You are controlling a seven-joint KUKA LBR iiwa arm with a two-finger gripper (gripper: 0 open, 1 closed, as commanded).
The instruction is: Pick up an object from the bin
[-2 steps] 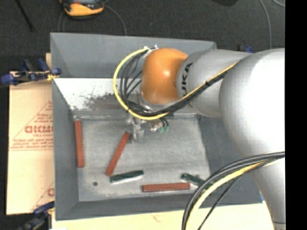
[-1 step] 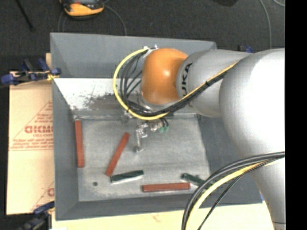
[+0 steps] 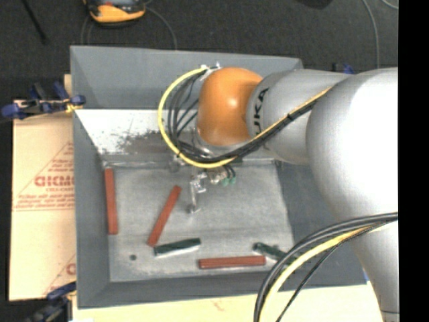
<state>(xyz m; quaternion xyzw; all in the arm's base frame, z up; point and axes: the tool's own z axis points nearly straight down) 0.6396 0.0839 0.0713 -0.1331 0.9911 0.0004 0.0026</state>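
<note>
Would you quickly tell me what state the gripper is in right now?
The gripper: open or closed cannot be told; it hangs by the upper end of the slanted red stick.

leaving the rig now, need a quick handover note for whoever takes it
Gripper: low in the middle of the grey metal bin, beside the upper end of the slanted red-brown stick; nothing seen held.
Others: red-brown stick along the left wall, red-brown stick at the front, dark green stick mid-front, second dark green stick front right.
Done: nothing picked yet. Left: grasp one thing, lift.
</note>
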